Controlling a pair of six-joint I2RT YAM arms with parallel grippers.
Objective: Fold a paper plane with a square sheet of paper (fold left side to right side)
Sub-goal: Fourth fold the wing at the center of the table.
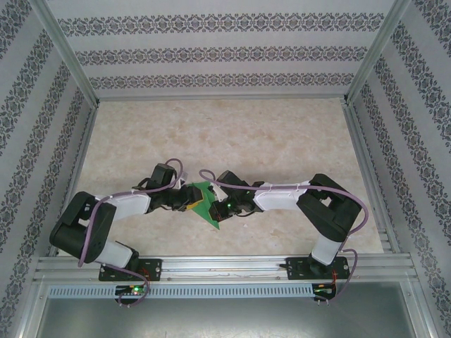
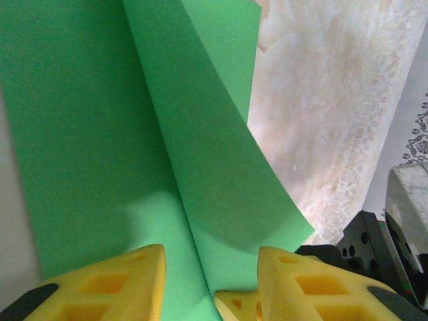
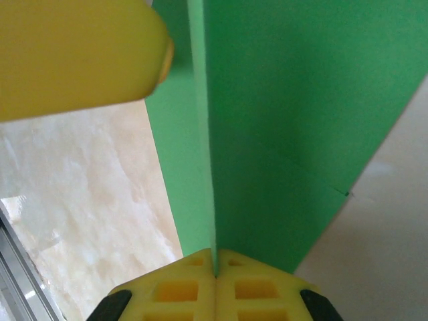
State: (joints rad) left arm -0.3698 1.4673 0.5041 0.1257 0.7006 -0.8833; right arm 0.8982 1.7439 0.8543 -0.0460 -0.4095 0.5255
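Paper, the bright-green square sheet of paper (image 1: 206,202), sits between my two hands above the middle of the desk (image 1: 282,134), nearer my bases than the far wall. From overhead I see little of it: both wrists crowd over it, and what shows is a green strip between them, with one pointed corner aimed toward the near edge. From that height I cannot tell whether that corner touches the desk. My right hand (image 3: 215,267) is closed tight, fingers pressed together with one thin edge of the sheet nipped between them. From that pinch the paper rises straight up as a narrow line, with a wide green face spreading to the right and a narrower strip to the left. A faint crease crosses the wide face, and its upper edge is cut off by the frame. A blurred yellow shape (image 3: 73,53) at the upper left looks like a finger of my left hand, too close to be sharp. My left hand (image 2: 210,267) stands parted, its fingers well apart, and the sheet runs up between them with one flap curling over toward the right. The pads are cut off at the bottom, so I cannot tell whether either one touches the paper. A dark part of my right arm (image 2: 364,244) shows just beyond that flap.
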